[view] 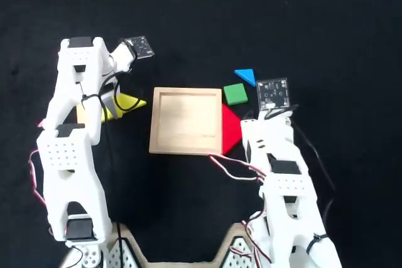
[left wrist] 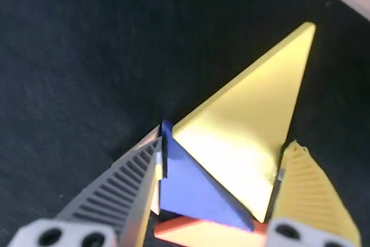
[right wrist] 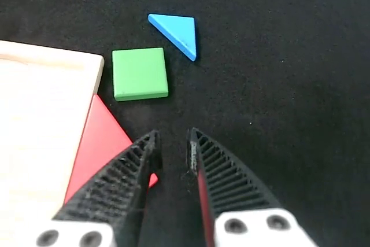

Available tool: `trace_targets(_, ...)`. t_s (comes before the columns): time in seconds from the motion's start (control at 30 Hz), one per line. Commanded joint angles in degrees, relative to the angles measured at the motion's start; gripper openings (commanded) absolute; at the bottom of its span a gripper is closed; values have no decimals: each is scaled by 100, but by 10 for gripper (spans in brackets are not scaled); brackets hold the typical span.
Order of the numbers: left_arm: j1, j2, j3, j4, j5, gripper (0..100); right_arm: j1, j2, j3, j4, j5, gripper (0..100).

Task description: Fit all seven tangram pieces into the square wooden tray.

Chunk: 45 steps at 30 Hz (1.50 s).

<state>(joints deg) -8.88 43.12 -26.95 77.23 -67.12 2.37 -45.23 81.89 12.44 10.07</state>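
The square wooden tray (view: 186,121) lies empty mid-table. Left of it, a yellow triangle (left wrist: 248,120) rests partly over a dark blue piece (left wrist: 193,192), with an orange piece (left wrist: 196,232) under them. My left gripper (left wrist: 222,163) is open, its fingers (left wrist: 136,180) straddling the yellow and blue pieces and touching their edges. A red triangle (view: 230,128) lies against the tray's right side. Beyond it sit a green square (right wrist: 140,73) and a light blue triangle (right wrist: 178,32). My right gripper (right wrist: 173,137) hovers beside the red triangle's corner, slightly open and holding nothing.
The black cloth covers the whole table. The left arm (view: 69,149) stands over the pieces left of the tray, and the right arm (view: 286,186) stands right of it. Loose cables (view: 235,167) run near the tray's front right corner.
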Motion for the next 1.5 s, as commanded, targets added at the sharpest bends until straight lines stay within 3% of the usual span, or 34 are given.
trace_targets(0.0, 171, 70, -136, -53, 88, 314, -62, 31, -330, -88, 70, 89)
trace_targets(0.27, 303, 114, -127, -26, 70, 316, -88, 31, -330, -88, 70, 89)
trace_targets(0.43, 347, 114, -92, 422, -378, 314, -70, 40, -330, -88, 70, 89)
trace_targets(0.87, 409, 114, -259, 457, -360, 314, -70, 40, -330, -88, 70, 89)
trace_targets(1.47, 576, 123, -259, -299, -360, 318, -79, 48, -330, -88, 70, 89)
